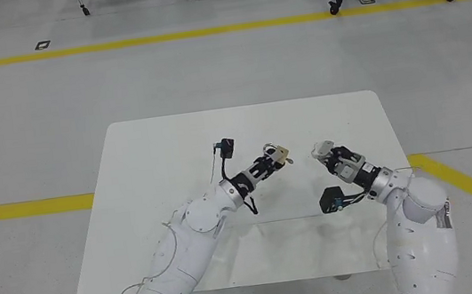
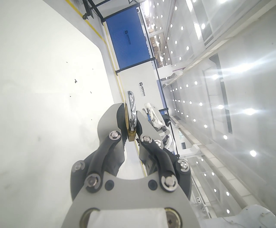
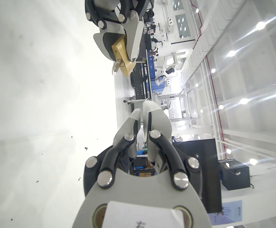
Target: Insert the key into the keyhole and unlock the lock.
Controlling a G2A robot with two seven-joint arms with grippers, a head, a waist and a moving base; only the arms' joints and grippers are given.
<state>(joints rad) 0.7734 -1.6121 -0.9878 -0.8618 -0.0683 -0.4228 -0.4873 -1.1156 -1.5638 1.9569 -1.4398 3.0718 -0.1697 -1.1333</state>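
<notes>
**Lock raised and offered; key not made out**

The left gripper (image 2: 129, 112) has its jaws clenched on the flat sides of the brass lock (image 2: 127, 124). It holds the lock clear above the worktop (image 1: 165, 156), with the steel shackle (image 2: 131, 99) pointing away from the wrist. This probably keeps the lock steady and its end face open to the other arm. The right gripper (image 3: 143, 112) hangs near the lock, apart from it and aimed its way. Its jaws are drawn to a thin slit, and no key can be made out between them. A silvery stub juts from the lock on that side; whether it is shackle or key is unclear, so unlocking looks not yet done.
</notes>
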